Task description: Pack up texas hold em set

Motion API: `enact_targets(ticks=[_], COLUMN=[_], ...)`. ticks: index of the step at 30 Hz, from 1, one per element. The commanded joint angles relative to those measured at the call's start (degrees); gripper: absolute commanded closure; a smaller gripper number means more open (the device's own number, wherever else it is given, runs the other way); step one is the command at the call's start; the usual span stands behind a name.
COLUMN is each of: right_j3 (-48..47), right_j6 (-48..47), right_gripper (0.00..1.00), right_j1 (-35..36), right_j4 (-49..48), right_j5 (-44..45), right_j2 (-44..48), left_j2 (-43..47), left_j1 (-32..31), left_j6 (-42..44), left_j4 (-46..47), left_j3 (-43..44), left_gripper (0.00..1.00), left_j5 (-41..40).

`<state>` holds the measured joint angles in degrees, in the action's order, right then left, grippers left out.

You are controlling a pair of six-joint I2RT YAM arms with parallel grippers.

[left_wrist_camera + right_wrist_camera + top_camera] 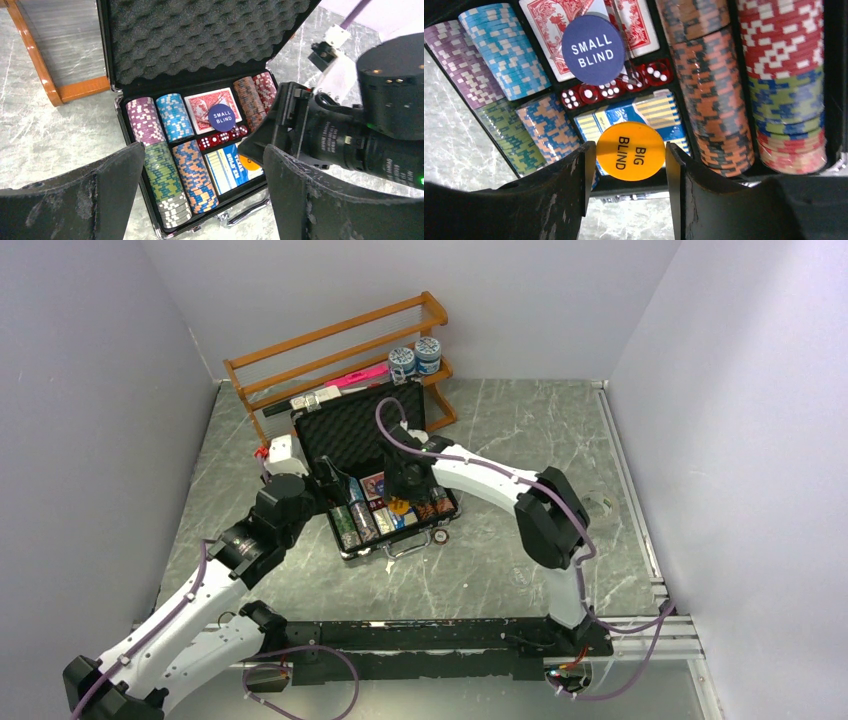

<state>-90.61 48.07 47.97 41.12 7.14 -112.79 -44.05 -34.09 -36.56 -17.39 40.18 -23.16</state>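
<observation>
Briefcase (345,430) lies open on the table (500,570), handle toward the arms; left gripper (205,150) hangs over its near side, jaws wide apart, empty; right gripper (630,149) opens around the orange Big Blind disc (630,155) above the blue deck (659,112); beyond, red dice (611,91), Small Blind disc (593,49); orange rack (330,350) behind the lid.

your left gripper (333,483) sits left of centre, jaws spread wide; your right gripper (630,150), arm folded in from the right, opens around the orange disc (630,159).

White arms (478,473), scuffed black pincers (630,152), purple cables (383,420).
</observation>
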Motion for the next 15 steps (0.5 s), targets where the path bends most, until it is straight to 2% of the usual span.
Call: enact_targets(ticks=[1,3,9,15], right_j3=[-6.1,-7.2,-8.5,-5.7], right_j6=[-2.0,-2.3,-3.7,-3.5], right_gripper=[0.45,0.43,0.27,0.22], right_j1=[0.7,0.8,1.2,1.0], right_j4=[2.0,2.9,6.7,9.7], right_j5=[-0.3,-1.3,-2.3,-0.3], right_j2=[-2.8,-4.1,-4.1,1.5], left_j2=[0.4,0.4,0.3,-0.1], left_j1=[0.0,0.0,0.0,0.0], left_j6=[1.2,1.3,1.9,1.8], left_j4=[0.4,0.4,0.0,0.4], left_j3=[1.4,1.4,1.4,1.3], left_gripper=[0.06,0.06,0.06,0.06], left_j5=[0.8,0.6,0.0,-0.1])
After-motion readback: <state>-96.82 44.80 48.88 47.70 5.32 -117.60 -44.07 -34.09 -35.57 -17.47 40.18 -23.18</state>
